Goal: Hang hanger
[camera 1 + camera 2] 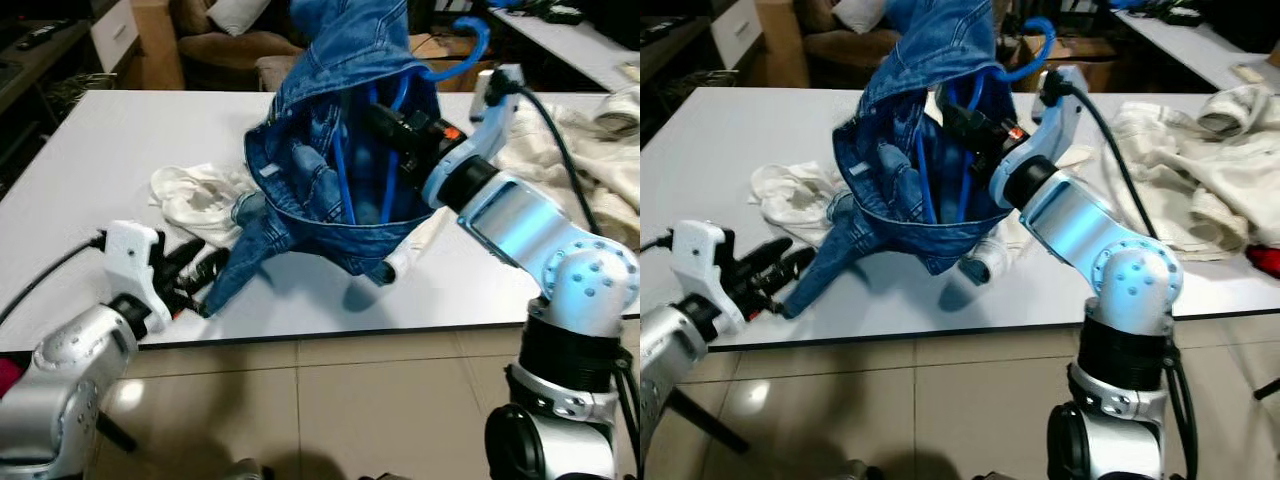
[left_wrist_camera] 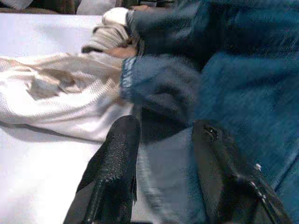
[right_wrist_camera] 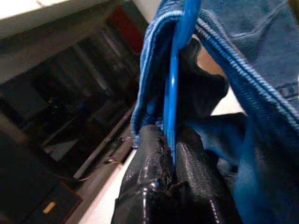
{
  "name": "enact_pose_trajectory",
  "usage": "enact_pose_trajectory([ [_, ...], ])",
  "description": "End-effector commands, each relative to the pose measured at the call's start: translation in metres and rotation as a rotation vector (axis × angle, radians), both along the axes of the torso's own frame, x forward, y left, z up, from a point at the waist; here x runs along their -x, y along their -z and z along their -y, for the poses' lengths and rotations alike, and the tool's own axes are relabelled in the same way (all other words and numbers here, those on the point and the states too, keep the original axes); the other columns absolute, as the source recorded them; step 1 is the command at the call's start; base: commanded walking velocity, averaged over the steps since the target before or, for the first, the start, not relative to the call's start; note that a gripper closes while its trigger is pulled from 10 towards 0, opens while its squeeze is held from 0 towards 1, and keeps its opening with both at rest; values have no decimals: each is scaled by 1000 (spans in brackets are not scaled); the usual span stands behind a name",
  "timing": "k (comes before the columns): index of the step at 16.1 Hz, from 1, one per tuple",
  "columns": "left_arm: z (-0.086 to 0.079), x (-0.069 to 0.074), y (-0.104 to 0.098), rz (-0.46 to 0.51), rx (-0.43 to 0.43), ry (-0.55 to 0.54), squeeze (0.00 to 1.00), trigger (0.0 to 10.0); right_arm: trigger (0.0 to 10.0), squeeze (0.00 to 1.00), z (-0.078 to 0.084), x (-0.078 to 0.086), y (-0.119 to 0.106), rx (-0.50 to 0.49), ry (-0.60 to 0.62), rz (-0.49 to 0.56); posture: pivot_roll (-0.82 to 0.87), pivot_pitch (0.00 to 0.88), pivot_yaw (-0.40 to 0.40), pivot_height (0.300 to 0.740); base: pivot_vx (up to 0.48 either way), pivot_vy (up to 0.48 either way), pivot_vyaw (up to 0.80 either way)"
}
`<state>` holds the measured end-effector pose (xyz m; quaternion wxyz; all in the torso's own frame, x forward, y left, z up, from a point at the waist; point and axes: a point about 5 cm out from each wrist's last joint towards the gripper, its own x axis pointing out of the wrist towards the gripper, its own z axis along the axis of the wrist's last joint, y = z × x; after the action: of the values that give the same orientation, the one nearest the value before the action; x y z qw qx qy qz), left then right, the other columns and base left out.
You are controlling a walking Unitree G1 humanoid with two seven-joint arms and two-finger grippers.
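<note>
Right tool (image 3: 172,154) clamped on blue hanger (image 3: 176,70), holding it above the desk (image 1: 90,150) inside the denim jacket (image 1: 330,150). Left tool (image 2: 161,154) parted at the hem — could drag jacket off the hanger.

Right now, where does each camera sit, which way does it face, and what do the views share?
Left eye view: on the head, looking forward and down at the white table; both silver arms show, the denim jacket is raised on the blue hanger.
Right eye view: the stereo twin, same scene.
Left wrist view: along the left end effector, open around a jacket sleeve beside a cream garment.
Right wrist view: along the right end effector, shut on the hanger.
Shared: all four show the jacket.
</note>
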<state>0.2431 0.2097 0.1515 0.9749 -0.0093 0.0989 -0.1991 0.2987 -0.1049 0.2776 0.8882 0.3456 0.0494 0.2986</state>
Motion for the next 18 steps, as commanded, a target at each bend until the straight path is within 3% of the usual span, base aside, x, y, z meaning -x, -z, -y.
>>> enact_pose_trajectory([
  [1, 5, 1, -4, 12, -14, 13, 0, 10000, 10000, 0, 7, 9, -9, -22, -12, 42, -11, 0, -11, 740, 0, -416, 0],
  [14, 11, 13, 5, -41, -18, 47, 0, 10000, 10000, 0, 5, 20, -7, -29, -88, -2, -8, 0, -17, 740, 0, -414, 0],
  [15, 11, 17, 8, -62, -1, 50, 0, 10000, 10000, 0, 5, 22, 1, 28, -108, -26, -8, 0, -17, 740, 0, 0, 800],
  [18, 12, 28, 16, -123, -27, 98, 0, 10000, 10000, 0, 0, 29, 11, 57, -172, -50, 1, 0, -22, 740, 0, 0, 800],
])
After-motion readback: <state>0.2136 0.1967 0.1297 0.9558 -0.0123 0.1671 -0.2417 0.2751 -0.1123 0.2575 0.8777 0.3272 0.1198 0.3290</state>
